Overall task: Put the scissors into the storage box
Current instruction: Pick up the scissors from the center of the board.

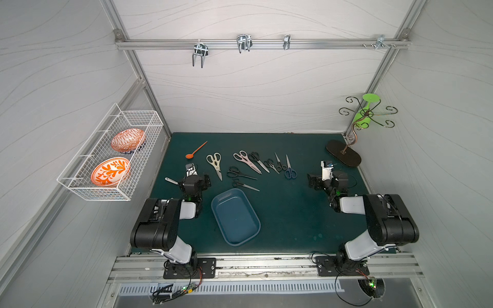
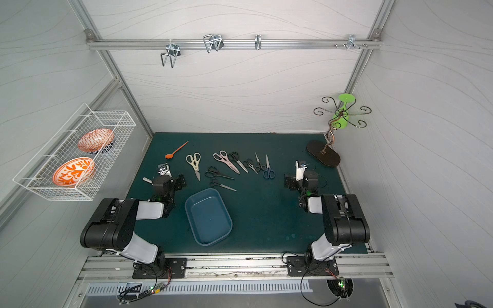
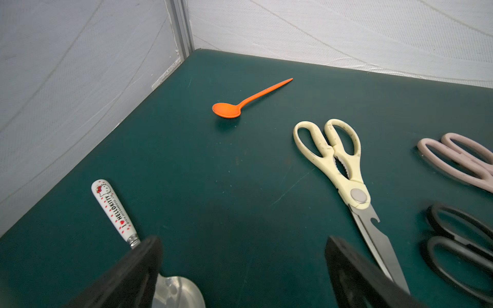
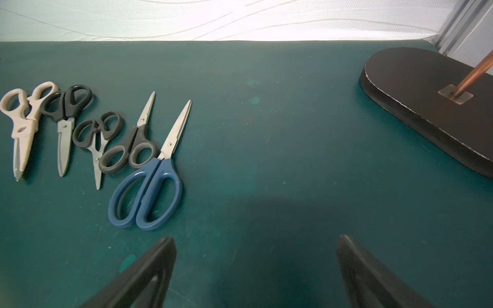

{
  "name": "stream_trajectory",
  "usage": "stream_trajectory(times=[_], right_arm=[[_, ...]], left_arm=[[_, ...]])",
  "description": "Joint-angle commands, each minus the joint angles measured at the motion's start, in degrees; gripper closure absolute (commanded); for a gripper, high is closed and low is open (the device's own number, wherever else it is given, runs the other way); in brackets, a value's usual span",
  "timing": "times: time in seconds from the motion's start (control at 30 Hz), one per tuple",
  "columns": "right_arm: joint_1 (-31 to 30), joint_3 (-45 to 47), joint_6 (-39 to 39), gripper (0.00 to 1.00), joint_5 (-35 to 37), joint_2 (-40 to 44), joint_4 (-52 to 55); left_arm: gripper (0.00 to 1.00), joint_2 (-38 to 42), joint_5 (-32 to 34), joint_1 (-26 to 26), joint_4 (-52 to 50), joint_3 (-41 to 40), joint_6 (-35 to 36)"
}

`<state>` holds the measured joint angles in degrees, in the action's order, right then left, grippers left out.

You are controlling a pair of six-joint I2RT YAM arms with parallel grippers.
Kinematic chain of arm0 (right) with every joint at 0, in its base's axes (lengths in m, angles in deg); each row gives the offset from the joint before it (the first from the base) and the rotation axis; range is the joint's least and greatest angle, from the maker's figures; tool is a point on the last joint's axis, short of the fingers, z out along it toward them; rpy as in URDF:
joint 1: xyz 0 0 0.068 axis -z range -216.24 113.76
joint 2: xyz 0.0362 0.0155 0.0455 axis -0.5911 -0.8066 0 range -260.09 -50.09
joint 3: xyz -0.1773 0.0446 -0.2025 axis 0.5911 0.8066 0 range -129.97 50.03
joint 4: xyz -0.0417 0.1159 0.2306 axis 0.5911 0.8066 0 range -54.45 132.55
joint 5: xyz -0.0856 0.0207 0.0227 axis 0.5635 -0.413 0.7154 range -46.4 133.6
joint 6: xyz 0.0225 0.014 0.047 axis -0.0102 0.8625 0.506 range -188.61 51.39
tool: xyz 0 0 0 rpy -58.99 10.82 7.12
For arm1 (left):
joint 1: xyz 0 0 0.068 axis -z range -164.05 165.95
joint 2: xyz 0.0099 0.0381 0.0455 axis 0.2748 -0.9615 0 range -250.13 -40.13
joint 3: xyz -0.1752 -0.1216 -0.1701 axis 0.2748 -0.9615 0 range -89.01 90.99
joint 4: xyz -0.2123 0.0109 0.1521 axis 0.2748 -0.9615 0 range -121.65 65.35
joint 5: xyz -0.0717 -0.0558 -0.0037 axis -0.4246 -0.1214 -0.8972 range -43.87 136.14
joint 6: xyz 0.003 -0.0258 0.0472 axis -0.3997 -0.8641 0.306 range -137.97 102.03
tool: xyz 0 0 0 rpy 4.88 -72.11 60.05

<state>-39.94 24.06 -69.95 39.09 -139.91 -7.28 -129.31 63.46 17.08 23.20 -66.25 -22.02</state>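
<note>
1. In both top views: storage box [image 1: 235,221] empty; scissors [image 1: 217,168], seemingly eight pairs, lie in a loose row just beyond it.
2. Left wrist: left gripper [image 3: 242,248] spread wide, empty, flanked by white-handled spoon [image 3: 113,210] and cream-handled shears [image 3: 344,170].
3. Right wrist: right gripper [image 4: 257,240] spread wide, empty; blue-handled scissors [image 4: 149,192] nearby.

Soft, even light; the back wall [image 4: 240,18] glares white, and the right hand [image 4: 256,238] looks blurred close up.
</note>
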Motion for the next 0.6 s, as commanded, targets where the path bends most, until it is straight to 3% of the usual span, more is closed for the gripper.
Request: stream_trajectory(times=[0.0,0.1,0.23,0.33,0.47,0.57], right_arm=[[0.32,-0.31,0.37,0.01,-1.01,-0.05,-0.57],[0.19,-2.44,2.38,0.03,4.34,2.77,4.65],[-0.07,-12.33,6.84,0.08,10.62,7.54,24.79],[-1.31,-22.15,10.68,0.16,9.71,6.95,41.01],[-5.07,-37.04,13.07,0.24,10.58,0.79,61.99],[-7.23,-45.09,15.22,0.27,10.84,-3.73,71.95]], left_arm=[[0.00,0.56,-0.09,-0.42,1.18,0.62,0.27],[0.00,2.33,0.50,-0.42,-3.45,2.31,0.15],[0.01,6.70,4.51,-0.14,-22.77,11.59,-1.20],[0.01,9.28,6.49,-0.03,-40.66,19.86,-7.84],[0.00,10.02,-0.72,-0.07,-59.01,30.06,-16.03],[0.01,8.97,-7.49,-0.05,-69.03,35.16,-21.67]])
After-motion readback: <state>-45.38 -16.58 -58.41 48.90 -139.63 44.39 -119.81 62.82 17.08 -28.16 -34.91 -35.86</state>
